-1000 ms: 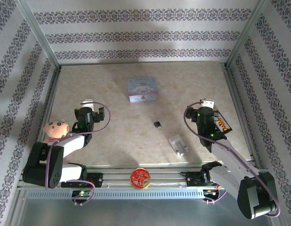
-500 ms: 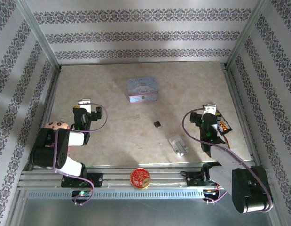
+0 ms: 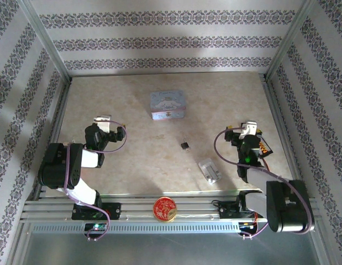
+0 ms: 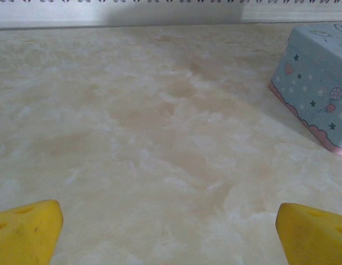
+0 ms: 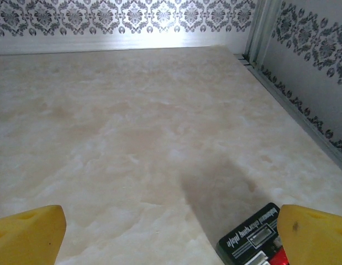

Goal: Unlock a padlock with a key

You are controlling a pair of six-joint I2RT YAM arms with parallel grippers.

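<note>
Padlock (image 3: 185, 146) lying near the centre of the worktop (image 3: 132, 165), between the pale blue-grey tin (image 3: 167, 105) toward the far edge and the silver ridged block (image 3: 210, 170) toward the near edge, touched by neither arm. Key (image 3: 184, 138) apparently the thin sliver at the padlock's far side, too small to tell more. Left gripper (image 3: 103, 118) low by the left edge, released, its 2 yellow fingertips (image 4: 27, 232) wide apart over bare worktop, the tin's corner ahead to the right. Right gripper (image 3: 247, 127) by the right edge, likewise spread and holding nothing, just above a black labelled gadget (image 5: 253, 240). Red-and-gold round tin (image 3: 165, 208) on the rail past the near edge.
</note>
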